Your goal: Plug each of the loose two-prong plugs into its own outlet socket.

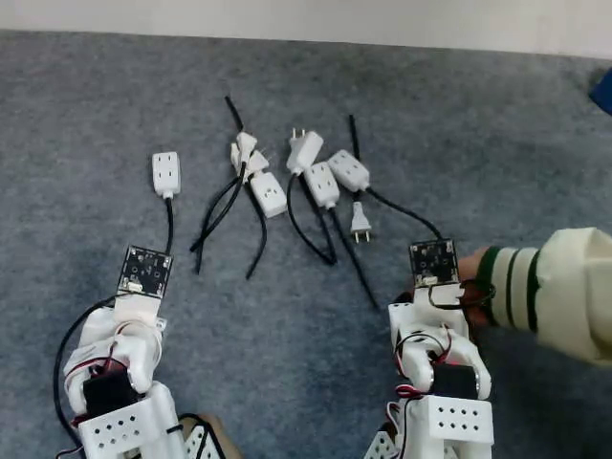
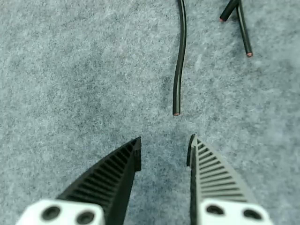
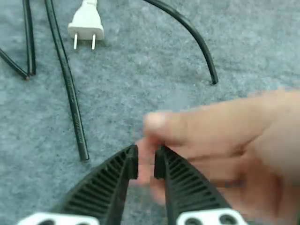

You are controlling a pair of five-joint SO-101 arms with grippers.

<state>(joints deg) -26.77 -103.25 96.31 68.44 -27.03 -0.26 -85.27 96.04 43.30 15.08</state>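
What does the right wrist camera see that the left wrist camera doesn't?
Right wrist view: a white two-prong plug lying loose, and a person's hand right at the right pincer. Left wrist view: the left pincer, open, with one cut cable end just ahead of it. Both: grey carpet and black cables.

No legible txt anywhere.
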